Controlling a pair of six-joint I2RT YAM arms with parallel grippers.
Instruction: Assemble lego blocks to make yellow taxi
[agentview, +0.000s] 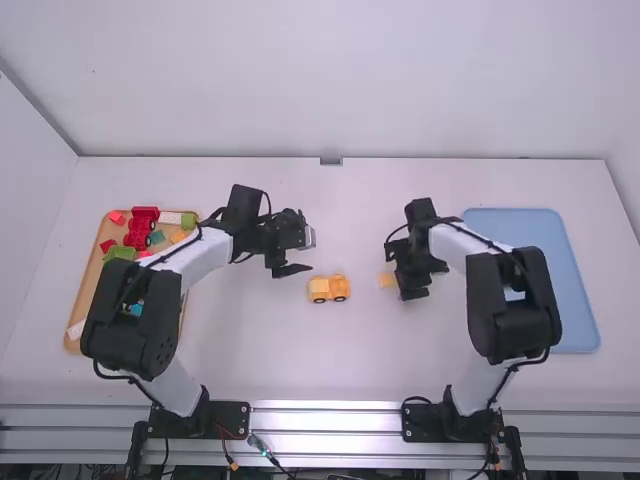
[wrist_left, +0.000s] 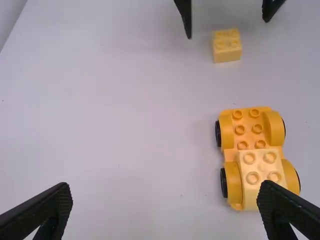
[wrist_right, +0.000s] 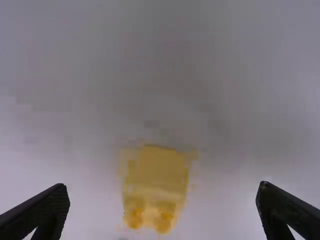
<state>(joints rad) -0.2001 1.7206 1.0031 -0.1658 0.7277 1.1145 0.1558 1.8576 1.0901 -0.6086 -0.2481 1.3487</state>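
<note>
My left gripper (agentview: 302, 254) stands open above the table, just behind and left of the orange wheeled base (agentview: 328, 289). That base carries a light-yellow block at one end; in the left wrist view the base (wrist_left: 248, 131) and its block (wrist_left: 261, 167) lie by one fingertip of the open left gripper (wrist_left: 165, 192). Over a loose yellow block (agentview: 387, 280) is my right gripper (agentview: 398, 272), open. The loose block (wrist_left: 227, 46) rests on the table in the left wrist view; in the right wrist view the block (wrist_right: 157, 180) lies between the spread fingers of the right gripper (wrist_right: 163, 192).
At the left, a wooden tray (agentview: 87, 290) holds several coloured blocks and a red wheeled piece (agentview: 141, 228), partly under the left arm. A blue tray (agentview: 575, 290) lies at the right, partly behind the right arm. White walls border the table.
</note>
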